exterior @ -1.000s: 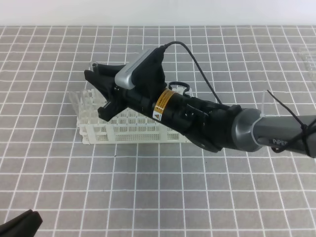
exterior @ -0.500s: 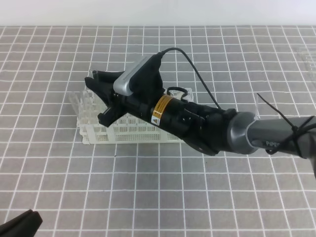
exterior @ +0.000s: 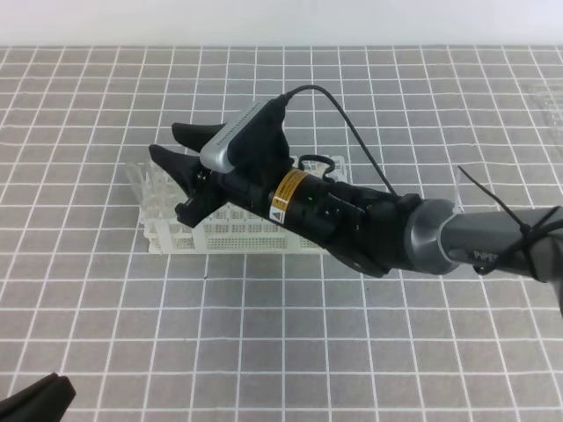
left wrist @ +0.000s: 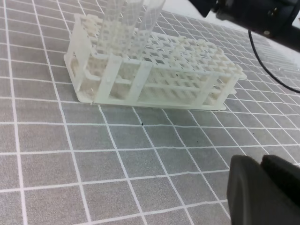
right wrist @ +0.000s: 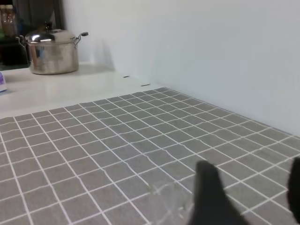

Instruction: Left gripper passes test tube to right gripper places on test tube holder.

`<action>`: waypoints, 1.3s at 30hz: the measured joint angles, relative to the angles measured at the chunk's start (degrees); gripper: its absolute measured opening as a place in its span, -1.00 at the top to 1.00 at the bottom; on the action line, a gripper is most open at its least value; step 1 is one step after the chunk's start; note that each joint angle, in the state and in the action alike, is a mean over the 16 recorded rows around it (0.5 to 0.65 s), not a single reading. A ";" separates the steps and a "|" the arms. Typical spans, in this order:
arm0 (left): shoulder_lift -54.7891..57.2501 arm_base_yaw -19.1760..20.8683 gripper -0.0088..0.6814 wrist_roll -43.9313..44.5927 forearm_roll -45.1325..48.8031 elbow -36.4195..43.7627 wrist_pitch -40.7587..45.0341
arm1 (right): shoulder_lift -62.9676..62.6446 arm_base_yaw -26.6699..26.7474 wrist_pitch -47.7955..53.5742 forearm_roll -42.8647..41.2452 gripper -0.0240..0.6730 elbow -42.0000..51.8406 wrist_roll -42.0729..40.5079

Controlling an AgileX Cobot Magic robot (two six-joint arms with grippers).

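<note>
Tubes [left wrist: 123, 21] stand in the rack [left wrist: 187, 75], clearest from left wrist.

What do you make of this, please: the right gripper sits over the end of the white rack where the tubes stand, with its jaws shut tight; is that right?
Not quite: the jaws are spread apart, not shut tight, as the exterior high view shows. The rest holds: the right gripper sits over the end of the white rack where the tubes stand.
</note>
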 joint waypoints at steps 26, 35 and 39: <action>-0.11 0.01 0.90 -0.04 -0.05 -0.23 0.30 | -36.01 -0.10 21.94 -38.98 0.93 9.60 34.96; -0.03 0.00 0.90 -0.01 -0.02 -0.09 0.14 | -42.89 -0.10 27.75 -41.55 0.97 16.06 39.37; 0.01 0.00 0.90 -0.01 -0.01 -0.05 0.22 | -43.50 -0.10 31.09 -42.92 0.97 16.96 40.31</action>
